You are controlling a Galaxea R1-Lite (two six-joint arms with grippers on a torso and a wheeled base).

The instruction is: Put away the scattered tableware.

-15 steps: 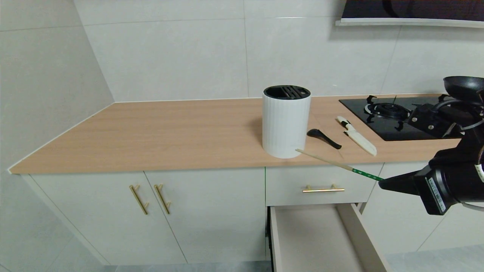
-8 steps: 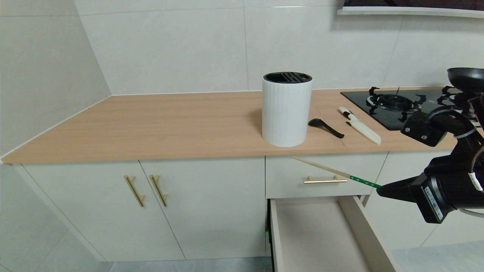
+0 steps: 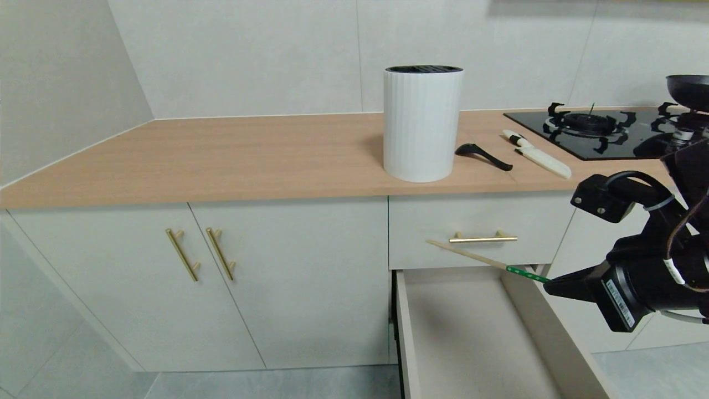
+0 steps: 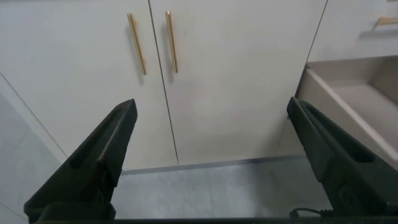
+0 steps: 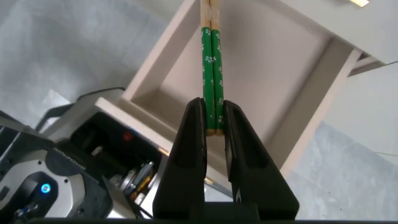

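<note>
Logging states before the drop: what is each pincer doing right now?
Left pincer: open, empty.
Right pincer: closed on the chopsticks.

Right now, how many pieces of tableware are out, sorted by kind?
Chopsticks: 2, held in the right claw
Black spoon: 1, on the counter
Knife: 1, on the counter
Total: 4

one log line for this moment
right claw: shut on chopsticks, above open drawer | left claw: open | spoon, knife: on counter
</note>
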